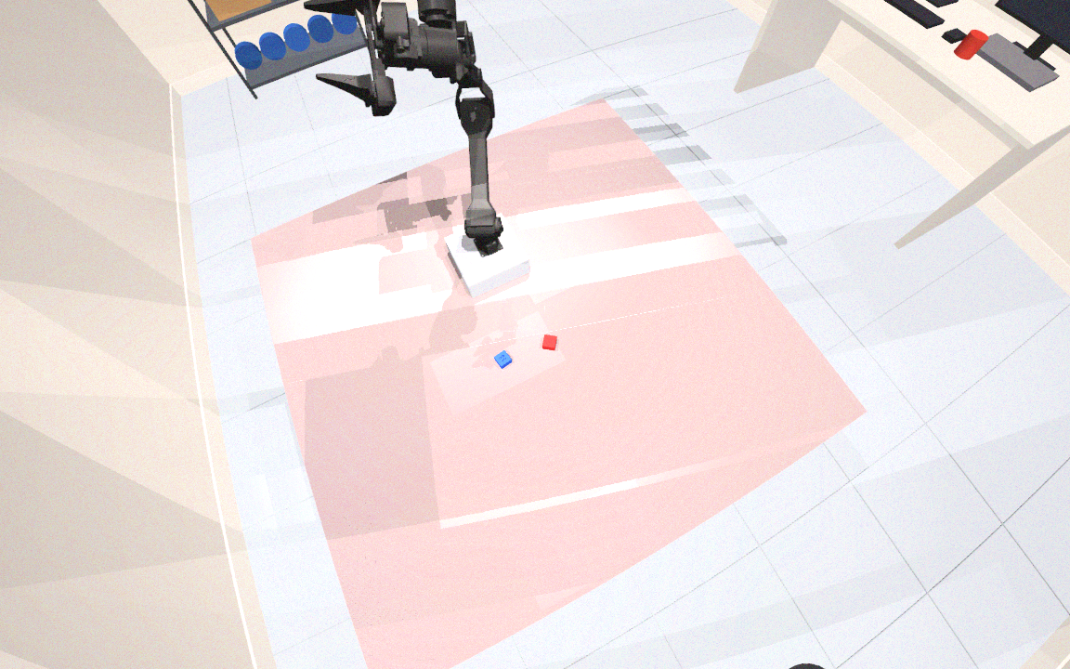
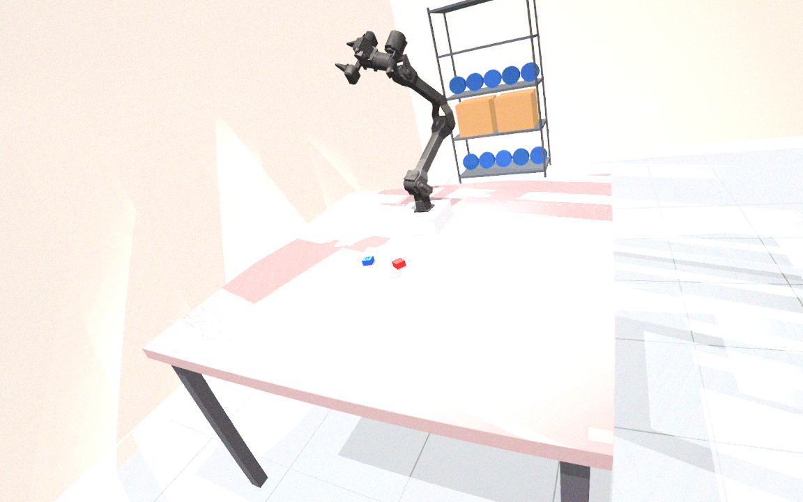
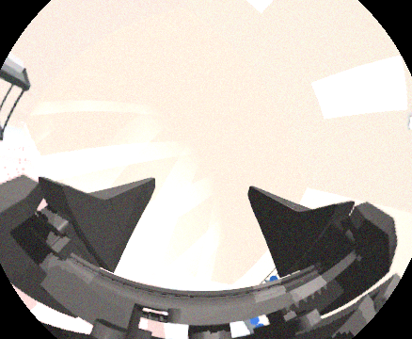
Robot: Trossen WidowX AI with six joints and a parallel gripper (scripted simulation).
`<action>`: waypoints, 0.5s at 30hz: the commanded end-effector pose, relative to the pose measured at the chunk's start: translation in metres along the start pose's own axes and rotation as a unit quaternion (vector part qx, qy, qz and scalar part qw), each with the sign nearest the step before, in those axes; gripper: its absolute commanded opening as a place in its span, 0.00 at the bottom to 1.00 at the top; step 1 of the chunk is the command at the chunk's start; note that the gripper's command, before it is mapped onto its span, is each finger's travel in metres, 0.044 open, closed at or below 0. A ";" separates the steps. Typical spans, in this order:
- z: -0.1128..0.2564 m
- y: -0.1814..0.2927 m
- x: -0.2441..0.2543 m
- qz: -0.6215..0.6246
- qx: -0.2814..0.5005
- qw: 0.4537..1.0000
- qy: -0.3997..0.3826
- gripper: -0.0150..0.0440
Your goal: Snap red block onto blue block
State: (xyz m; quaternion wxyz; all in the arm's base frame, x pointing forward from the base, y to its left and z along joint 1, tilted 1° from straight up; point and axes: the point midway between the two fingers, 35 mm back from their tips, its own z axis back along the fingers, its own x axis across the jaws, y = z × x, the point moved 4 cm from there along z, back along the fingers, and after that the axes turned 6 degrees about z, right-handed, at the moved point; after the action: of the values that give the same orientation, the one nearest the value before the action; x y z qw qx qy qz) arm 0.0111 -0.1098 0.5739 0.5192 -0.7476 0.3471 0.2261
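From here I can't make out the detail on top of the blue block, too tiny beside the red block. Past the red block, the shelf rack runs out of sight at its top.

the red block, small and plain, lies flat on the pink table top, near the blue block but not touching it. the blue one, small with raised marks on its upper face, also lies flat, unstacked.
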 end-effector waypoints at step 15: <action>0.011 -0.089 0.226 -0.045 -0.111 0.940 -0.320 1.00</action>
State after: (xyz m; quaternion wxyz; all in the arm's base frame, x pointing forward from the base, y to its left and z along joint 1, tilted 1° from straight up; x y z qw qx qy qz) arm 0.1841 -0.1454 0.5018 0.5115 -0.7336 0.1603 0.4178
